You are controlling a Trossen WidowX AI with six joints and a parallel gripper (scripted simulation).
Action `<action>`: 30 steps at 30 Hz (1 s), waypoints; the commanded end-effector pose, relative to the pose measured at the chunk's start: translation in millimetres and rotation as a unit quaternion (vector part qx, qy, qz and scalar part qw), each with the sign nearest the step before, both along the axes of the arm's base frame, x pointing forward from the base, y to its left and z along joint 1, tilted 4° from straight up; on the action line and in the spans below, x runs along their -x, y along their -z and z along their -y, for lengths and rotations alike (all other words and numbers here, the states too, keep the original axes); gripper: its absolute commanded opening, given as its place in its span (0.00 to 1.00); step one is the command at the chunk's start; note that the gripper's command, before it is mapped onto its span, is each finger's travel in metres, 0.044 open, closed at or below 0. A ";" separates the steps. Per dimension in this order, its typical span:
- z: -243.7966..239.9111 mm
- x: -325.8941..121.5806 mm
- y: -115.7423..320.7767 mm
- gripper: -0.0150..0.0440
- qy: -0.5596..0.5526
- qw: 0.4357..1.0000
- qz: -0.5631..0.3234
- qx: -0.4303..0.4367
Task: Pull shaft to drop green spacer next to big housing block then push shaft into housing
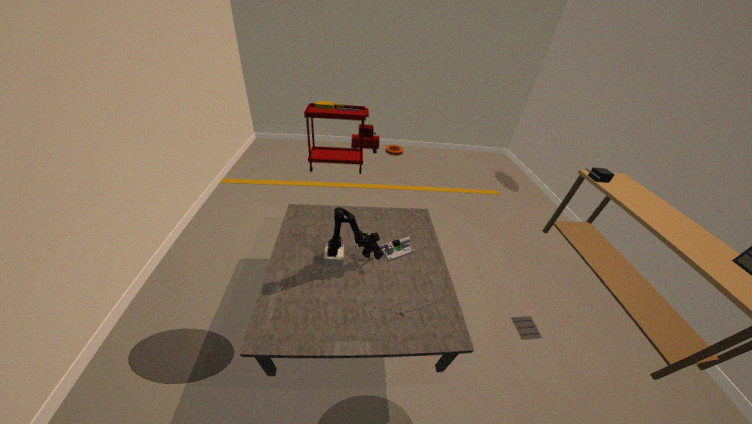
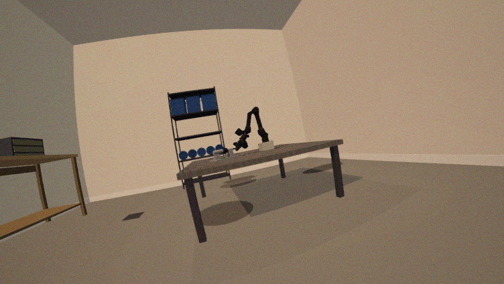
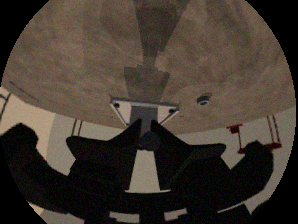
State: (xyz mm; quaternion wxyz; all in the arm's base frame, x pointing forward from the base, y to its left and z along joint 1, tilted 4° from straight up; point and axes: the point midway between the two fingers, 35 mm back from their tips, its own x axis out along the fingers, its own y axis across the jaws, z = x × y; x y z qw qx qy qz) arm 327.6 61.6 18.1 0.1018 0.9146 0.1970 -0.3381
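Note:
The shaft fixture [image 1: 392,255] [image 2: 221,154] is a small white plate on the table [image 1: 358,316] [image 2: 299,146], to the right of the arm's base [image 1: 333,251] [image 2: 265,145]. A green spacer [image 1: 398,247] shows on it beside the light grey housing block [image 1: 406,241]. My gripper [image 1: 377,253] [image 2: 235,146] [image 3: 146,122] is low at the plate's left end. In the wrist view its dark fingers are shut on the grey end of the shaft [image 3: 139,117]. The other spacers are too small to tell apart.
A thin grey rod [image 1: 416,307] lies on the table toward the front right. A red cart [image 1: 335,134] stands at the far wall, a wooden bench [image 1: 658,221] at the right, and a black shelf with blue bins [image 2: 194,106] behind the table.

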 end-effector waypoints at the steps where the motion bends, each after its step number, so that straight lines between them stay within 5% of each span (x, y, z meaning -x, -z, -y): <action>1: -1.3 -1.7 -0.1 0.25 0.000 1.000 0.000 -0.002; 30: -5.4 -10.1 -0.9 0.25 0.000 1.000 0.000 -0.003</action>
